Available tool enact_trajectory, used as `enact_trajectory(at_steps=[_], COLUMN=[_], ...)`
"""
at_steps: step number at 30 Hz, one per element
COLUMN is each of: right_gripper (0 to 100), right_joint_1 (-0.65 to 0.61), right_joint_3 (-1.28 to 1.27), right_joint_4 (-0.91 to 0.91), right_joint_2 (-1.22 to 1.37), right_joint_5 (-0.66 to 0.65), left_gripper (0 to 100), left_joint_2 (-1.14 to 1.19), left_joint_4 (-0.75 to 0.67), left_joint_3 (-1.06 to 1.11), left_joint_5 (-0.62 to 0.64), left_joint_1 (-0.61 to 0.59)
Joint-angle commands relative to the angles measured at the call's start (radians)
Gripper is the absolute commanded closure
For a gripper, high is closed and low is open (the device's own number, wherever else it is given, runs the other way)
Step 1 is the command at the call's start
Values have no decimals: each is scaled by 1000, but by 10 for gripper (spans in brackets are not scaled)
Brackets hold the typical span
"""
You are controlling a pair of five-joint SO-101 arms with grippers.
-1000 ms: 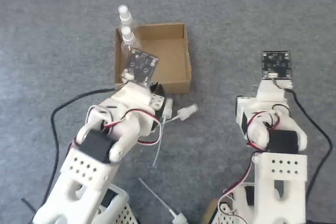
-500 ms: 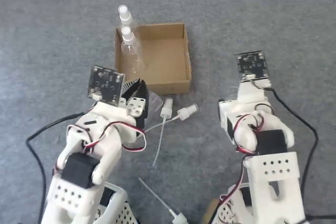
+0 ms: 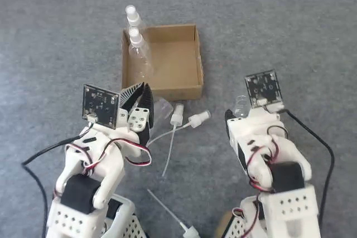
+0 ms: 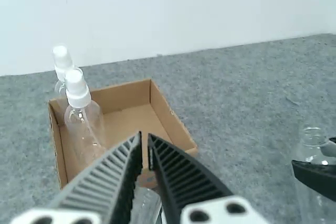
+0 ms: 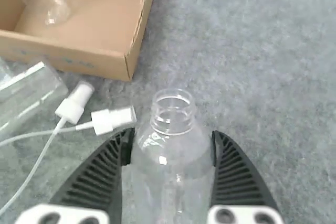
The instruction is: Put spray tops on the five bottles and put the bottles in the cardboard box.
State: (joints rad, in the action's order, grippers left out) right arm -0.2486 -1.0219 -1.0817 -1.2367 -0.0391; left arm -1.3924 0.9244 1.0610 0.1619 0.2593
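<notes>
My left gripper (image 3: 140,88) hovers just in front of the cardboard box (image 3: 174,65), shut with nothing in it (image 4: 144,137). Two clear bottles with spray tops stand at the box's left side: one (image 3: 138,48) inside, the other (image 3: 132,16) at the far corner. A topless clear bottle (image 3: 162,107) lies on the carpet under the left gripper. My right gripper (image 3: 237,114) is shut on an upright open-necked bottle (image 5: 170,124). Two loose spray tops (image 3: 177,114) (image 3: 199,119) with long tubes lie between the arms.
A third spray top (image 3: 189,231) with its tube lies near the front edge, between the arm bases. Grey carpet covers the table. A black cable (image 3: 39,154) trails left of the left arm. The box's right half is bare cardboard.
My left arm has moved a little left and up, still just in front of the box. My right arm has swung left and nearer, bringing the open-necked bottle into the high view.
</notes>
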Motion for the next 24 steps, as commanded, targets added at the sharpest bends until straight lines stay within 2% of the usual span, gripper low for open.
enact_trajectory(at_steps=[1,8,16,24], right_gripper=[923,923,923,923], right_joint_1=[-31,-102,-104,-104], right_joint_3=[-9,-86,-167,-226], right_joint_4=[25,65,116,114], right_joint_2=[-107,-183,-278,-407], right_joint_5=[-6,-86,-97,-97], left_gripper=[989,989,989,989], left_joint_2=[-34,-112,-238,-319], left_joint_4=[-28,-29,-35,-213], left_joint_3=[-10,-12,-12,-33], left_joint_5=[12,58,63,118], left_joint_1=[-28,-83,-127,-120])
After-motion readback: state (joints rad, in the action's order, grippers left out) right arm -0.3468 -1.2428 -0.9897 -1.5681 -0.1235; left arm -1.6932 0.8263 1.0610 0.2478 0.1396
